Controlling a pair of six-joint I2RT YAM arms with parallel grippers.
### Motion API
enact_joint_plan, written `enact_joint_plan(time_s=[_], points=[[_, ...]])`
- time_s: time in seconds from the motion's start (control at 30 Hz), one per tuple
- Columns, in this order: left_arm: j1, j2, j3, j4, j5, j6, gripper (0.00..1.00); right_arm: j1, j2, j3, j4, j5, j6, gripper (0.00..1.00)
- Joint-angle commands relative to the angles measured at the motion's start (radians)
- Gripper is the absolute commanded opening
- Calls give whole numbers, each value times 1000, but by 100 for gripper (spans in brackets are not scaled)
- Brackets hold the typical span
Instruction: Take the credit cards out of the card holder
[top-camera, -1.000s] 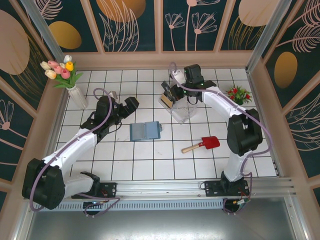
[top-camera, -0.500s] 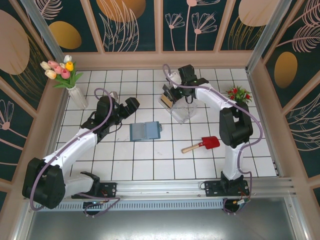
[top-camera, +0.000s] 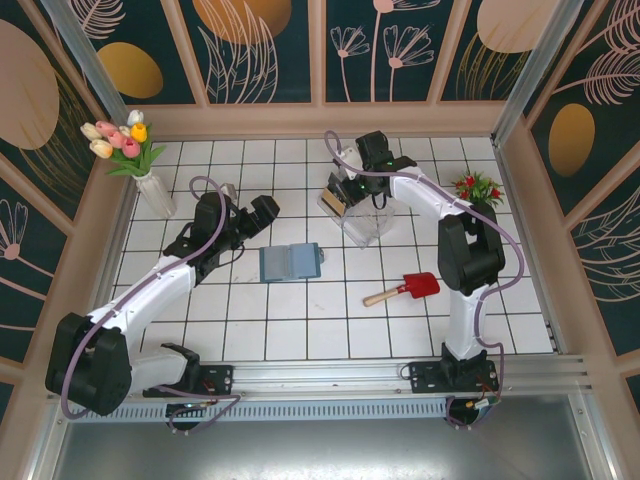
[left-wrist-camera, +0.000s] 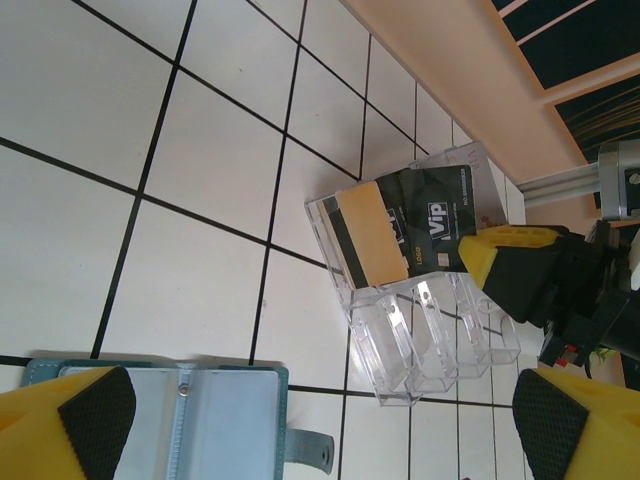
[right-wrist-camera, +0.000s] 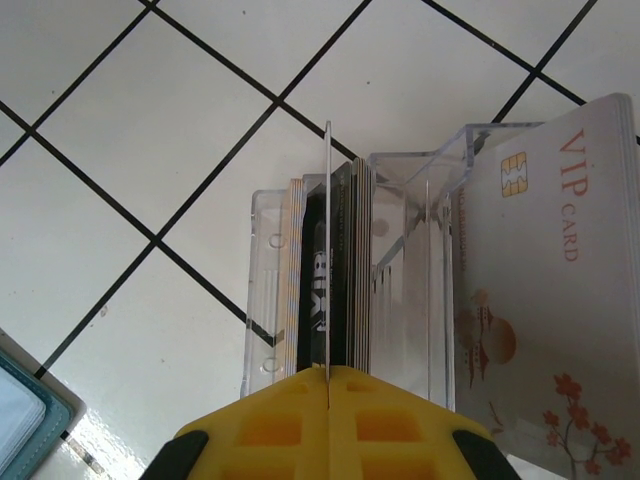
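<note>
Swinging its elbow in from the desk's right edge over the last second, the right arm has nudged the right pincer (right-wrist-camera: 328, 380) a little lower. It now sits right over the end compartment of the clear plastic box (top-camera: 365, 225), near the far edge of the desk. Its jaws are pressed together on a credit card (right-wrist-camera: 328, 250), held edge-on and already dipping among the cards that stand in that compartment. From the left wrist view it looks to be the dark grey "VIP" card (left-wrist-camera: 435, 215), with a tan-beige card (left-wrist-camera: 372, 240) upright just in front of it, though I cannot be sure which one is actually pinched. That reads as a card already drawn from the card holder (top-camera: 290, 262) and about to be dropped off, so this step seems nearly done. The remaining call is letting go cleanly without tipping the neighbouring cards. The card holder lies open and flat at the desk's middle, in the same spot as a second ago, and the sleeve nearest the left wrist camera looks empty. The left pincer (top-camera: 258, 214) hovers spread wide near the holder's far left corner, touching nothing and unmoved. A white flowered VIP card (right-wrist-camera: 545, 300) stands in another compartment of the box.
</note>
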Motion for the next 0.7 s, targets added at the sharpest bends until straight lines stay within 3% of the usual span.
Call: enact_joint_plan(time_s=[0.0,0.67], points=[[6,3,-1,4,15,14,98,6,31,26,-43,19,-24,0],[6,9,-8,4,18,19,98,14,51,18,-33,53,1,3]])
